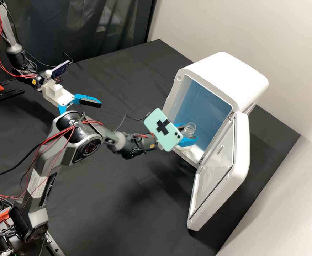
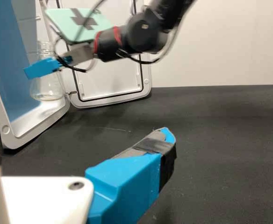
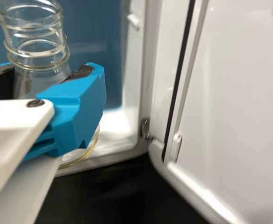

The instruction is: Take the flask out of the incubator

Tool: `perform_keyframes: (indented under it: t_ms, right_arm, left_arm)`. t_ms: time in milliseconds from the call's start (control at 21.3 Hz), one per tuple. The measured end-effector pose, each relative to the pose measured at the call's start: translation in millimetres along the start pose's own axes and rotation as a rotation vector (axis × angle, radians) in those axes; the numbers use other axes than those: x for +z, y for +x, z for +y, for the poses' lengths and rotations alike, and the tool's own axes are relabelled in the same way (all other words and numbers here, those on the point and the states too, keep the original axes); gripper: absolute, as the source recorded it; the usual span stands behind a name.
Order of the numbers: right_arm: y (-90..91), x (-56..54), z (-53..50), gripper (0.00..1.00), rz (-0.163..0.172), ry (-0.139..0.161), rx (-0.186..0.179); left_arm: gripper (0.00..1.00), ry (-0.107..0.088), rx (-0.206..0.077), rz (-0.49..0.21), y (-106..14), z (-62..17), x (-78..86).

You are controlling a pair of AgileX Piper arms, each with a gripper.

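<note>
1. The step in hand looks like the carry out of the chamber. The clear glass conical flask point(image 1: 190, 128) is at the front of the blue interior of the white box-shaped incubator point(image 1: 227, 74), right of frame centre in the high view. The white hinged door point(image 1: 230, 170) is swung wide open toward the lower right.
2. The right arm's jaws are closed on the flask, one blue finger point(image 3: 75, 112) on each side just below the ribbed neck. The glass base appears to be off the chamber floor, so the lift seems already made.
3. The next move, I judge, calls for a straight pull back toward frame left. The flask should be kept upright and clear of the lower sill and the door's edge.
4. The right arm point(image 1: 77, 142) stretches in from the lower left with its forearm nearly level. A mint-green phone with a black cross point(image 1: 163, 129) sits on its wrist.
5. The left arm point(image 1: 15, 53) sits in the upper left, well apart from the incubator, above the black desk point(image 1: 127, 199). The left arm's jaws stand open, holding nothing.
</note>
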Motion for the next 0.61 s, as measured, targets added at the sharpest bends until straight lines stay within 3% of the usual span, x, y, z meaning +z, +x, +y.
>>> perform_keyframes:
  t_ms: [141,376,611]
  right_arm:
    - [-21.1,11.6,-2.3,0.00,0.014,-0.007,-0.011]
    - [-58.1,42.7,-5.1,0.00,0.027,-0.021,-0.036]
    - [-84.2,68.2,-10.5,0.00,-0.015,-0.007,-0.048]
  left_arm:
    - [1.00,0.000,0.000,0.000,0.0,0.0,0.0]
    - [1.00,-0.001,0.015,0.015,-1.9,3.6,-3.4]
    - [1.00,-0.008,0.035,0.036,-5.9,8.8,-9.0]
